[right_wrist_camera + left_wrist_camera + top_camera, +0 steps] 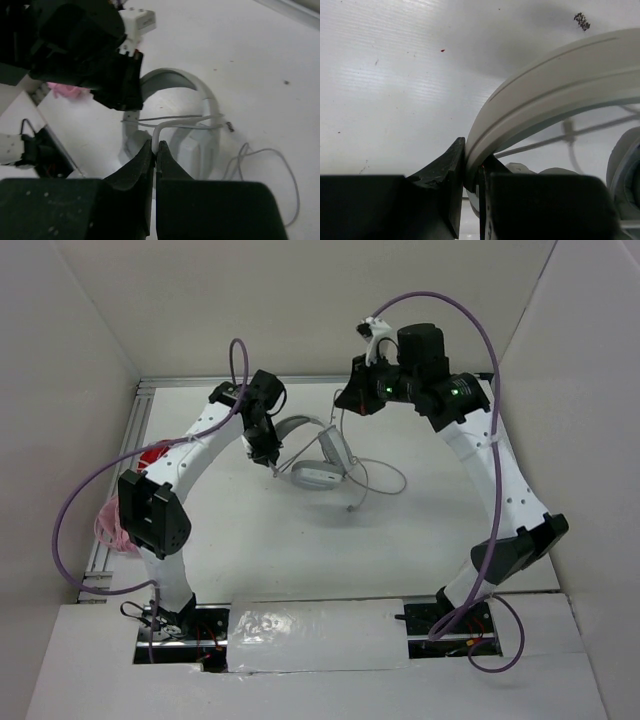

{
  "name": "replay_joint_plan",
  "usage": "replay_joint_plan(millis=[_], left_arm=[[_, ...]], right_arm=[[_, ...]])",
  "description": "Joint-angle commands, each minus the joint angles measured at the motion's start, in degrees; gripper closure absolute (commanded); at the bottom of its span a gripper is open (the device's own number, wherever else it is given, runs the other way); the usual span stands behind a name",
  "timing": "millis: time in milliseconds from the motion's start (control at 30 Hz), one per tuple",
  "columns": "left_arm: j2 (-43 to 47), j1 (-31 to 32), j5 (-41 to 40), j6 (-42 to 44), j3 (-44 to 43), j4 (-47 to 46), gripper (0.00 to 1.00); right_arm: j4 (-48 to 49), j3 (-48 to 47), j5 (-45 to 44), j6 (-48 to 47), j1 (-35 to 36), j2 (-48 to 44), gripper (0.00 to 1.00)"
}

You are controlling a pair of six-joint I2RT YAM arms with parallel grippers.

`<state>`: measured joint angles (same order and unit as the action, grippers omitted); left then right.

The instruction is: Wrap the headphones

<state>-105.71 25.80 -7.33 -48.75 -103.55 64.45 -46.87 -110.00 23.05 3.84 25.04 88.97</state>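
Observation:
The light grey-white headphones point(315, 474) lie in the middle of the table, headband point(300, 425) towards the back left. My left gripper point(272, 462) is shut on the headband point(545, 80), which runs between its jaws point(474, 165). My right gripper point(342, 405) hovers behind the headphones and is shut on the thin grey cable point(175, 122), pinched at the fingertips point(156, 147). From there the cable crosses over the ear cups point(200, 145). The rest of the cable lies in loose loops point(378, 480) on the table to the right.
Pink headphones point(112, 525) and red headphones point(152, 453) lie at the left edge beside a metal rail point(125, 470), behind my left arm. White walls enclose the table on the back and both sides. My left gripper body point(95, 55) looms close in the right wrist view.

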Motion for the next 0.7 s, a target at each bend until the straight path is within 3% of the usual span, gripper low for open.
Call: replay_joint_plan(millis=[0, 67, 233, 367, 433, 667], left_arm=[[-1.3, -0.8, -2.8, -7.6, -4.4, 5.6, 1.00], [-2.2, -1.1, -4.0, -10.2, -8.5, 8.7, 1.00], [-6.1, -2.6, -7.7, -15.2, -18.9, 14.2, 1.00], [-5.0, -4.9, -3.5, -15.8, -18.6, 11.2, 1.00], [-2.8, -5.0, -1.8, -16.5, -15.9, 9.0, 1.00], [2.6, -5.0, 6.4, -16.1, -10.5, 0.7, 1.00]], right_arm=[[-1.2, -3.0, 14.1, 1.9, 2.9, 2.4, 1.00], [1.0, -0.1, 19.7, 2.5, 4.7, 1.7, 1.00], [1.5, 4.5, 22.8, 2.1, 9.3, -1.6, 1.00], [5.8, 8.2, 22.8, 4.2, 12.3, -2.1, 1.00], [8.6, 8.7, 19.5, 6.0, 14.8, -1.2, 1.00], [25.8, 16.0, -8.2, 5.6, 24.4, 1.1, 1.00]])
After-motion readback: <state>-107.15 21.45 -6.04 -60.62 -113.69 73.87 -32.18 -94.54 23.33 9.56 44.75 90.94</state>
